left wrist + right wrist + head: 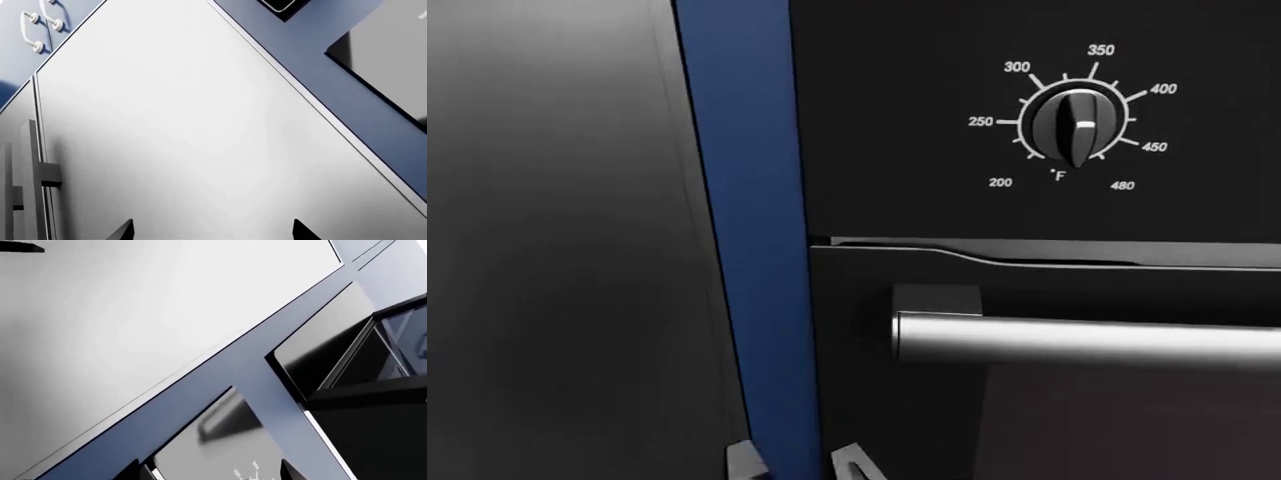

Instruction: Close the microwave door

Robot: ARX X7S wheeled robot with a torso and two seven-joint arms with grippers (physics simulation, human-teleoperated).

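blue cabinetry [747,200] frames an oven [1068,120]; microwave door [373,370] stands ajar. approach step: right gripper [210,471], jaws apart, must reach it.

The oven handle [1094,340] runs off the head view's right edge. Only two dark finger tips [745,462] poke above that view's lower border. In each wrist view the gripper shows as bare tips at the frame edge: left gripper [212,231], right gripper [212,471]. The microwave door [363,357] is cropped by the picture's edge, and the dial numbers [245,471] are large enough to read
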